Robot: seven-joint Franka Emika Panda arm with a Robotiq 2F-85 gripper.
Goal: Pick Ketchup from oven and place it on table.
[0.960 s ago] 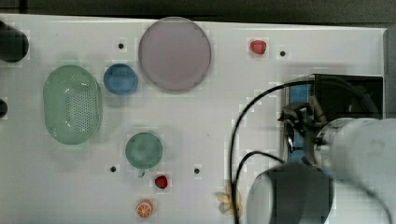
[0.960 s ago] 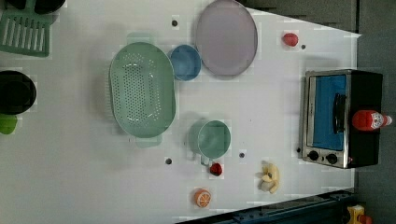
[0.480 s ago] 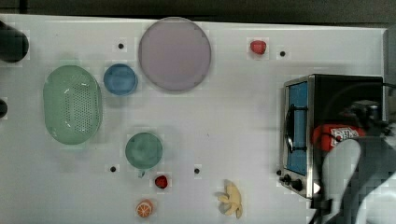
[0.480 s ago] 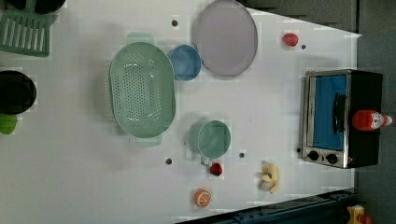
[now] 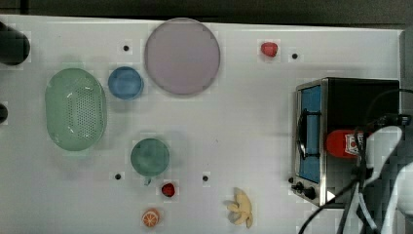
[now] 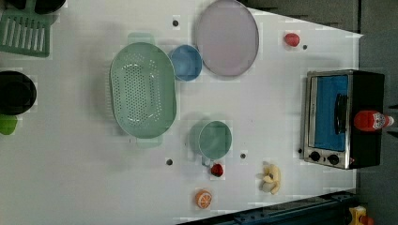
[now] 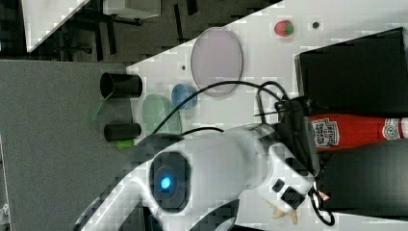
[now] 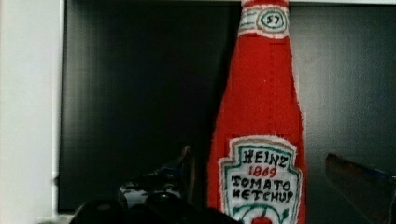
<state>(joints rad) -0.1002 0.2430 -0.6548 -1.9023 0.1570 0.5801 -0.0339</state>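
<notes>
One red squeeze ketchup bottle [image 7: 356,130] with a white printed "Heinz Tomato Ketchup" label and narrow white-banded neck lies flat on the black top of the one boxy silver-framed toaster oven [image 6: 345,119] with blue glass door and two black knobs. One white robot arm [image 7: 226,163] reaches over the oven; its hand [image 8: 275,177] is spread, a dark finger on each side of the bottle, not pinching it. On the white worktop [image 5: 243,107]: one pale-pink round plate [image 5: 181,56], one green perforated colander [image 5: 75,109], one blue bowl [image 5: 125,83], one green mug [image 5: 150,157], two red strawberry-like fruits [image 5: 269,48], one orange slice [image 5: 151,217], one banana bunch [image 5: 240,207].
</notes>
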